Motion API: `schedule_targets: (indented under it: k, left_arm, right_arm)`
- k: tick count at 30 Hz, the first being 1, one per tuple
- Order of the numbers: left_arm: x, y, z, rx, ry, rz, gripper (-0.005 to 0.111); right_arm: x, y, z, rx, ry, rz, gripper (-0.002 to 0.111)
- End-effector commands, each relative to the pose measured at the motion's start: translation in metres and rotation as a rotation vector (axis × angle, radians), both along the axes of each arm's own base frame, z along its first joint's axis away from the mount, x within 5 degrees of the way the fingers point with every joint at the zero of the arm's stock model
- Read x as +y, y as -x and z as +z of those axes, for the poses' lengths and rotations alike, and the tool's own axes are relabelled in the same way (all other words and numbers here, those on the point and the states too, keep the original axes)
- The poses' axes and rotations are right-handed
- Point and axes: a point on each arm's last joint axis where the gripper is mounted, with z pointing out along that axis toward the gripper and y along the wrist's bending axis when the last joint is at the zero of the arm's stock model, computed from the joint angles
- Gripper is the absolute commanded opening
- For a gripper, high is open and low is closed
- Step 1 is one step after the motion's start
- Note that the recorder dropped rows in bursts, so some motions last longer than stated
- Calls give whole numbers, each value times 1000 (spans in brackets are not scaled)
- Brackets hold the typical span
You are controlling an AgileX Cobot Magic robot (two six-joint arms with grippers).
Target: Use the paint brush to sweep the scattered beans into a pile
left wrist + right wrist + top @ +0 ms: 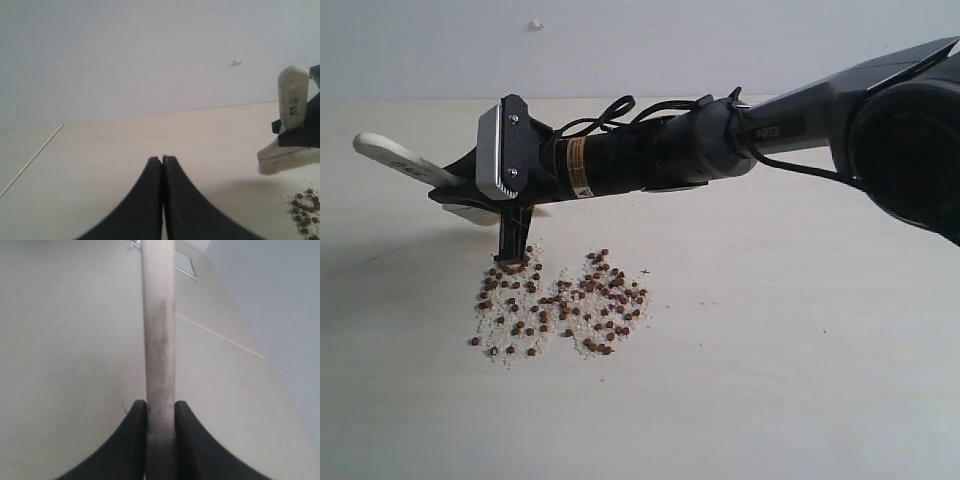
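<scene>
A pale table (800,380) under a plain wall; the right arm enters from 3 o'clock in the exterior view and reaches across the middle to the left side. The right gripper (160,409) is clenched on the paint brush (400,160), its jaws pressing the wooden handle from both sides; the handle tip points out toward 10 o'clock. The grip sits low on the handle, close to the metal band, probably so the wide head stays stiff and steerable. The head hangs just off the 10 o'clock edge of the beans (560,300); whether the bristles touch the table cannot be told.

The beans lie at about 7 o'clock from the view's centre; they form a loose reddish-brown patch in two lobes, mixed with pale grit, so no tight pile has been made yet. From this outer edge, a stroke toward 4 o'clock would likely push the strays inward.

The left gripper (163,161) is closed on nothing, its fingers pressed together; it hovers high over bare table, well apart from the beans, seemingly parked out of the way.
</scene>
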Motion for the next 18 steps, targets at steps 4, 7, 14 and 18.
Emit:
schedule_targets:
  k: [4,7,14,18]
  left_arm:
    - [0,1,1,-8,8,0,0]
    - [0,1,1,-8,8,0,0]
    - [0,1,1,-8,8,0,0]
    - [0,1,1,-8,8,0,0]
  right_arm:
    - [-5,-9,-18,105,41,-40,0]
    - [-6,-4,-21,200,90,-11,0]
    - [-11,9,-17,381,228,61,0]
    - [-14,12,-6,428,283,57,0]
